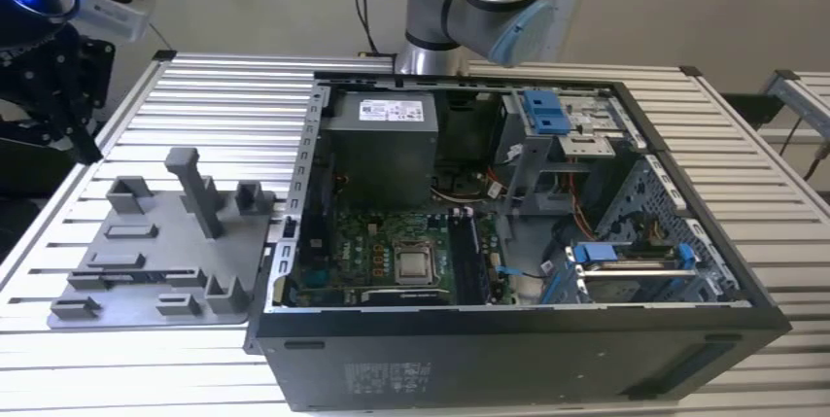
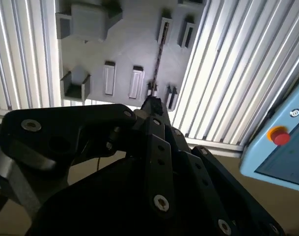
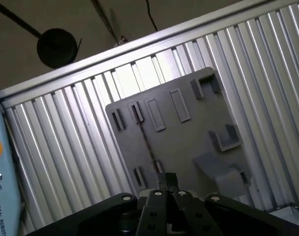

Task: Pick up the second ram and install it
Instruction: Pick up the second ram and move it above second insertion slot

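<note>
1. a slatted metal table [image 1: 221,96] carries everything.
2. an open computer case [image 1: 519,359] lies on its side on the table. inside it are a grey power supply [image 1: 379,145], a green motherboard [image 1: 363,252] with a bare processor socket [image 1: 415,263], and blue drive brackets [image 1: 545,111] toward the exterior view's right.
3. the arm [image 1: 473,9] rises from behind the case.
4. a light-blue pendant [image 2: 277,152] with a red button sits at the table's edge in both wrist views.
5. a grey holder tray [image 1: 150,295] rests flat on the table just beside the case, at the exterior view's left. it has upright posts and several pairs of small slotted brackets.
6. the gripper [image 3: 167,179] hangs well above the tray, pointing down at it. its jaws are pressed together with nothing between them.
7. the second ram [image 3: 146,140] stands on edge in the tray, seen as a thin dark line. each end sits in one bracket of a pair, and a matching pair of brackets runs alongside it. in the second wrist view the stick [image 2: 158,60] lines up just beyond the fingertips [image 2: 151,104], apart from them.
</note>
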Robot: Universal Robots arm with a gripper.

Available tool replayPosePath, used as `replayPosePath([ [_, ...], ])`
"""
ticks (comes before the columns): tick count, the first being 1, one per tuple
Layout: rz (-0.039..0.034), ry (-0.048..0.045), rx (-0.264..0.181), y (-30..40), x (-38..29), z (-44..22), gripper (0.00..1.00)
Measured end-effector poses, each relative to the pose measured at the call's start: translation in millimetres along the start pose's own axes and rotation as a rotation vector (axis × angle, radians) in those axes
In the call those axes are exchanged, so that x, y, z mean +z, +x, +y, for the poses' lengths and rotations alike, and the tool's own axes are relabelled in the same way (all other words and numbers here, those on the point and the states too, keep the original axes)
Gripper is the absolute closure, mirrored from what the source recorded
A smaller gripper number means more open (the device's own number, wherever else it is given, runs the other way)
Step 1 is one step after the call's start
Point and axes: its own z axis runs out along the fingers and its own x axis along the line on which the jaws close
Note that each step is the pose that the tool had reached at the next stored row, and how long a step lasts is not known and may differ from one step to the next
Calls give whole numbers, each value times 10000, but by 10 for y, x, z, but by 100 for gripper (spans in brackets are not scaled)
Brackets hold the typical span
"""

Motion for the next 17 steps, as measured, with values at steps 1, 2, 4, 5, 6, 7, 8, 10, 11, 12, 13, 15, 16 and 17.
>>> replayPosePath([
  [1, 9, 1, -184, 0, 0, 0, 89],
  [2, 16, 3, -350, 0, 1, 0, 89],
  [4, 27, 4, -596, 0, 1, 0, 89],
  [5, 31, 5, -686, 0, 1, 0, 89],
  [6, 35, 7, -771, 0, 2, 0, 89],
  [7, 38, 8, -826, 0, 2, 0, 89],
  [8, 39, 7, -826, 0, 1, 0, 89],
  [10, 40, 7, -827, 0, 1, 0, 89],
  [11, 39, 7, -828, 0, 1, 0, 89],
  [12, 39, 7, -827, 0, 1, 0, 89],
  [13, 39, 7, -828, 0, 1, 0, 83],
  [15, 40, 7, -828, 0, 1, 0, 76],
  [16, 40, 7, -829, 0, 1, 0, 70],
  [17, 40, 8, -829, 0, 1, 0, 70],
])
